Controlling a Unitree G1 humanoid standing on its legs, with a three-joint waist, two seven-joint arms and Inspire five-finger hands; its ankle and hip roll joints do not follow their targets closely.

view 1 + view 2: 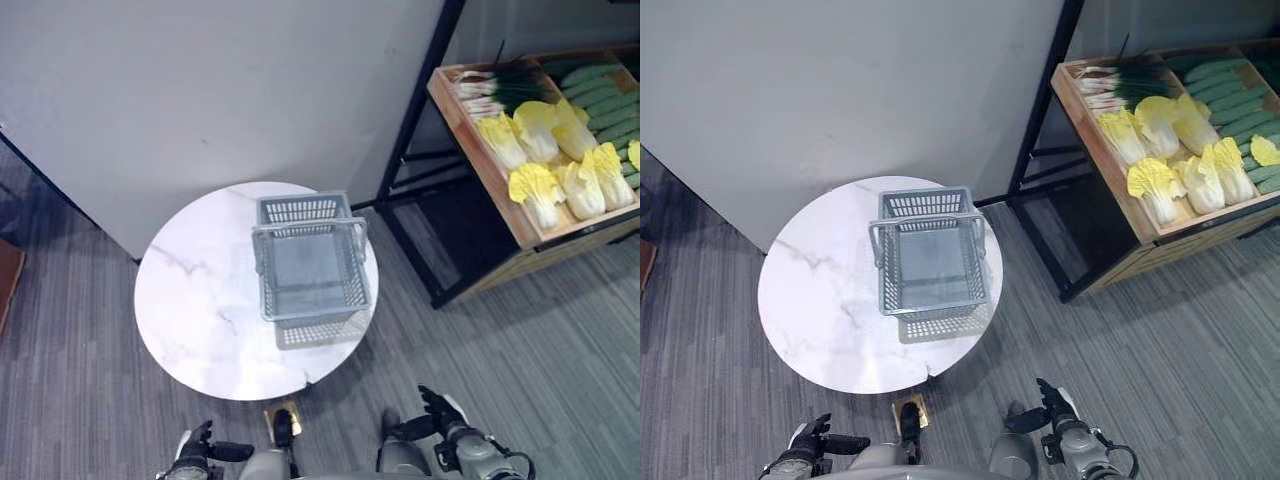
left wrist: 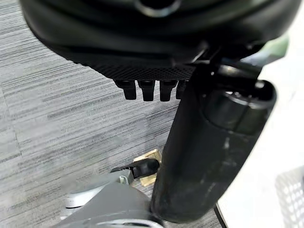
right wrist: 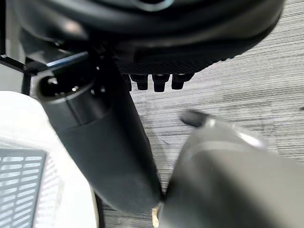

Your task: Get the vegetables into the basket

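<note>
A grey plastic basket point(image 1: 300, 209) stands empty on the right half of a round white marble table point(image 1: 200, 300), its handle standing up across the basket. The vegetables lie in a wooden crate point(image 1: 478, 150) on a rack at the far right: yellow-leaved cabbages point(image 1: 537, 190), green cucumbers point(image 1: 605, 95) and spring onions point(image 1: 500, 90). My left hand point(image 1: 200, 450) hangs low on the near left and my right hand point(image 1: 440, 412) low on the near right, both below the table's near edge. Each is open and holds nothing, with thumb point(image 2: 209, 152) and fingers point(image 3: 159, 80) straight.
The crate rests tilted on a black metal rack point(image 1: 410, 110) to the right of the table. A large pale grey wall panel point(image 1: 200, 90) rises behind the table. Grey striped carpet point(image 1: 540, 360) lies between the table and the rack.
</note>
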